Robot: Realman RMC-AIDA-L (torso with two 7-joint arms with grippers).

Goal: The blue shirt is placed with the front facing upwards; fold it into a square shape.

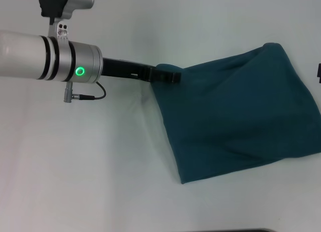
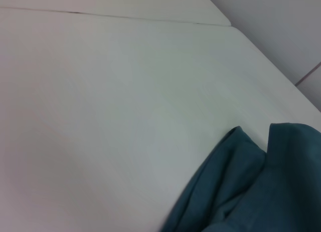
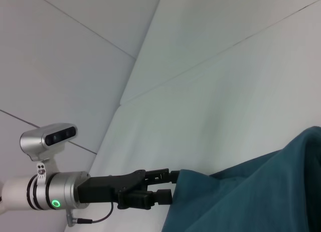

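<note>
Currently the blue shirt (image 1: 241,114) lies folded over into a rough four-sided bundle toward the right side of the white table (image 1: 100,161), lettering not visible, one corner reaching almost to the right edge. The left gripper (image 1: 168,75) reaches in from the left and its black fingers are open at the shirt's upper-left corner, as also seen in the right wrist view (image 3: 165,187), with that corner looking raised off the table. The right gripper's tip just shows at the right edge of the head view.
</note>
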